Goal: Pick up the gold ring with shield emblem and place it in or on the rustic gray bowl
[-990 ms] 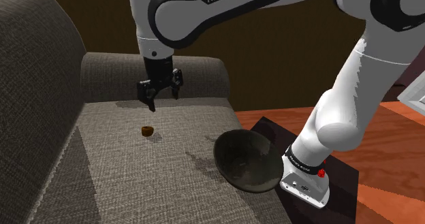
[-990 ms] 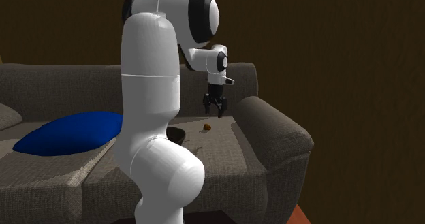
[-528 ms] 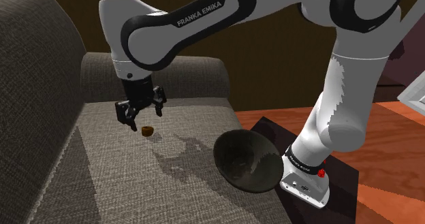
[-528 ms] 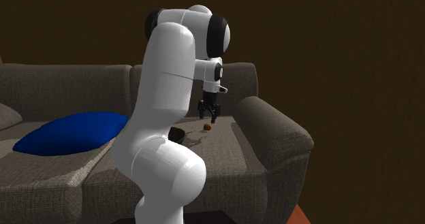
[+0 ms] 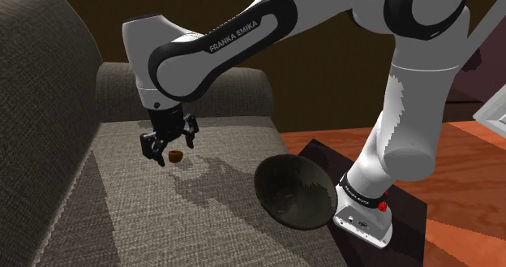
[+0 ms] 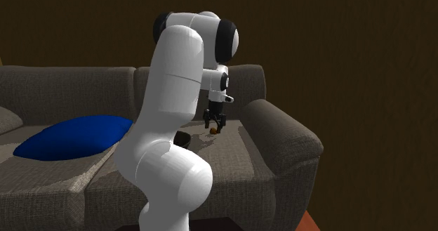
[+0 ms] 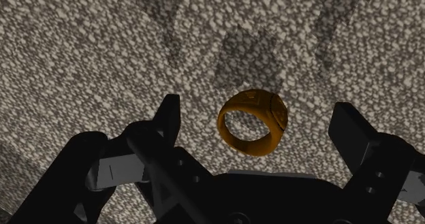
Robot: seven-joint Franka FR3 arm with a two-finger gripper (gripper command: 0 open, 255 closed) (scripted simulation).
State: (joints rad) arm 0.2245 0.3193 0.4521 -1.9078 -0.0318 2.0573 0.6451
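On sofa seat (image 5: 162, 225), toward far end, just short of armrest (image 5: 186, 91) in shoulder view: ring (image 5: 174, 156). Directly over it: claw (image 5: 169, 148), fingers apart, one each side of ring, no contact (wrist view). On same seat at front edge, tilted: bowl (image 5: 296, 194), to shoulder view's right of ring, nearer cam, well apart from it. Just beside bowl, on floor (image 5: 470, 168) at sofa's front: stand (image 5: 409, 208). Along shoulder view's left: backrest (image 5: 32, 103). In 2nd ext. view: pillow (image 6: 70, 138) on seat, well left of arm (image 6: 175, 124); ring btw arm & right armrest.
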